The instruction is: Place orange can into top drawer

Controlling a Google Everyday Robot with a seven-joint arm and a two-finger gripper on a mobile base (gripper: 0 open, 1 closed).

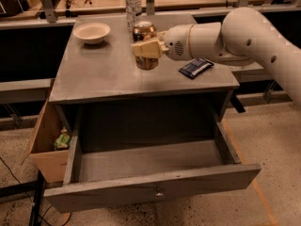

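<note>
The bronze metal can (144, 32), cylindrical with a silver top, is clasped about its middle by the cream hand (145, 49), over the smooth grey worktop (103, 74). Below, the shallow grey wooden drawer (150, 192) is pulled out. A round pale bowl (91, 32) and a flat dark packet (195, 68) are set on either side.

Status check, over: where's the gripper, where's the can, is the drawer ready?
Gripper at orange can, can held above countertop. Top drawer pulled open below. Water bottle behind can, blue packet beside; neither toward drawer.
</note>
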